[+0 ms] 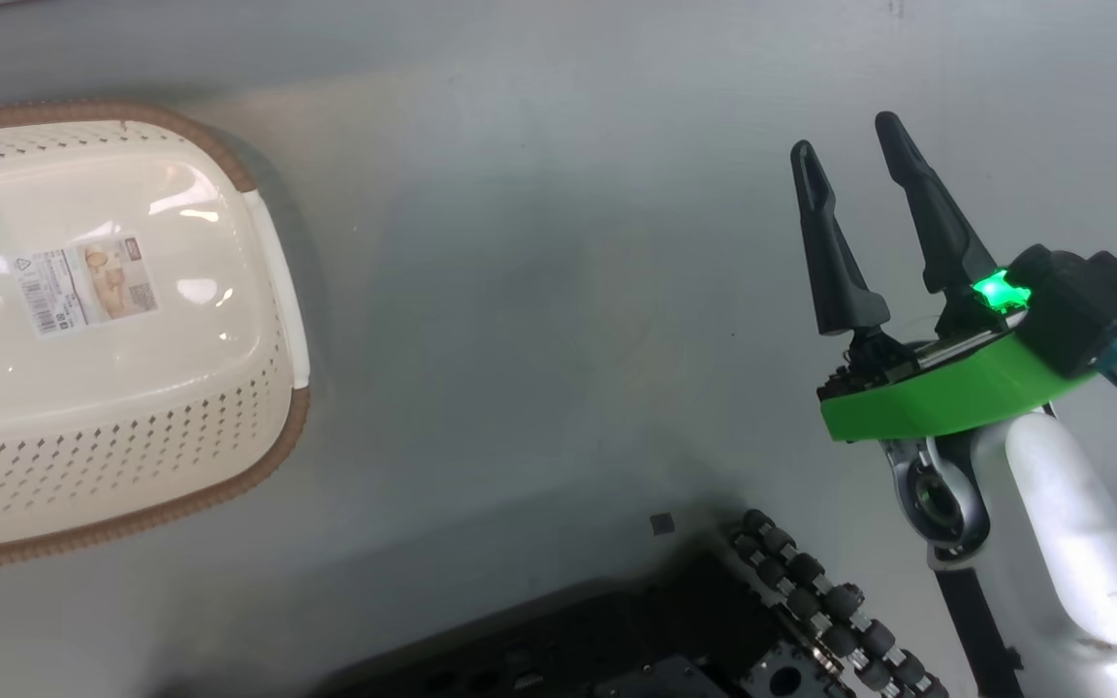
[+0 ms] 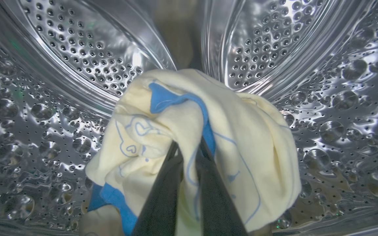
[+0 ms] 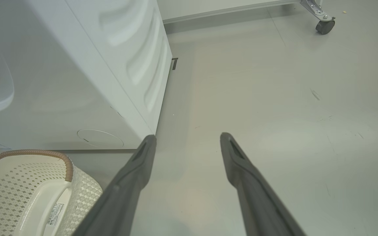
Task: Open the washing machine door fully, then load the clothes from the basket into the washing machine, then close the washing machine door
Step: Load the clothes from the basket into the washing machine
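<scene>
As the basket [image 1: 272, 456] sits on the grey floor [image 1: 558, 291] with nothing on its bottom but one label sticker [image 1: 83, 286], the robot's right hand [image 1: 846, 139] hangs well apart from it in the head view. Its two dark fingers are spread wide and hold nothing.

In the left wrist view, the left hand [image 2: 189, 146] is inside the washing machine [image 2: 323, 49], with the steel drum [image 2: 77, 49] curving round it on every side. Its fingers are pinched narrow on the clothes [image 2: 251, 137], one cream-yellow bundle with blue patches and thin line drawings. Whether that bundle is a single garment or more cannot be told. It is bunched around the fingertips and not yet let go.

In the right wrist view, the right hand's wide fingers point at bare floor beside the machine's white side. The basket shows at lower left, near the machine's foot, and one caster wheel [image 3: 325, 26] stands well apart at the top.

Judged from this, the door has been opened, since an arm reaches the drum. Loading looks near its end: the basket appears emptied and the bundle needs only releasing. Left to do: drop the clothes, draw the arm out, shut the door. The count: one basket, one bundle of clothes, one washing machine, two hands.
</scene>
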Robot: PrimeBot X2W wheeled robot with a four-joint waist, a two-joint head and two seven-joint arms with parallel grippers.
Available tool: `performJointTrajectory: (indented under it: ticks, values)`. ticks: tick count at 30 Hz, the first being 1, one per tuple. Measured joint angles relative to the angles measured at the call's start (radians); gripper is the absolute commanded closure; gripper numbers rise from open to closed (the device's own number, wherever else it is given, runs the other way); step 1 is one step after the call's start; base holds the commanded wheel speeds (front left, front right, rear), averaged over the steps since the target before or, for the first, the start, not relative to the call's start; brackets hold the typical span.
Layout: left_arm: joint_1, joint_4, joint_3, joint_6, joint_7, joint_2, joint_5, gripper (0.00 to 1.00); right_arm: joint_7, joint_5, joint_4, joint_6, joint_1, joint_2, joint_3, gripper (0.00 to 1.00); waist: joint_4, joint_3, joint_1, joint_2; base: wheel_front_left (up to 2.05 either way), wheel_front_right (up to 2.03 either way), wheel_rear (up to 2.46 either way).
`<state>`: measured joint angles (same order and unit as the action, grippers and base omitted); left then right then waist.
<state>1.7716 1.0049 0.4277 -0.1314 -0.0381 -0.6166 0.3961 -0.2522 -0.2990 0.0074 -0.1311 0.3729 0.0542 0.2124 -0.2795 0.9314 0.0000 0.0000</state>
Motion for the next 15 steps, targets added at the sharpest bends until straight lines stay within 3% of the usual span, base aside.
performJointTrajectory:
  ticks: [1,2,3,7,8,15]
  values:
    - [0.007,0.018,0.0,0.0,-0.007,0.002,0.002,0.76,0.0,0.0,0.0,0.0,0.0,0.0,-0.003,0.0,0.001,0.001,0.0,0.0,0.0,0.0,0.0]
    - [0.009,0.031,0.002,0.0,-0.014,0.003,0.003,0.11,0.0,0.002,0.0,0.0,0.0,0.0,-0.006,0.0,0.003,0.001,0.0,0.0,0.0,0.0,0.0]
    - [0.009,0.04,0.005,0.0,-0.023,0.005,0.003,0.0,0.0,0.002,0.0,0.0,0.0,0.0,-0.007,0.0,0.006,0.001,0.0,0.0,0.0,0.0,0.0]
    - [0.01,0.077,0.029,0.0,-0.056,0.02,0.012,0.0,0.0,0.008,0.0,0.0,0.001,0.0,-0.007,0.0,0.016,-0.003,0.0,0.0,0.0,0.0,0.0]
    - [0.011,0.108,0.073,0.0,-0.086,0.06,0.058,0.0,0.0,0.025,0.004,0.0,0.001,0.0,-0.018,0.0,0.035,-0.025,0.0,0.0,0.0,0.0,0.0]
    - [-0.131,0.1,0.168,0.0,-0.131,0.107,0.193,0.0,0.0,0.092,0.008,0.0,-0.005,0.001,-0.056,0.0,0.072,-0.127,0.0,0.0,0.0,0.0,0.0]
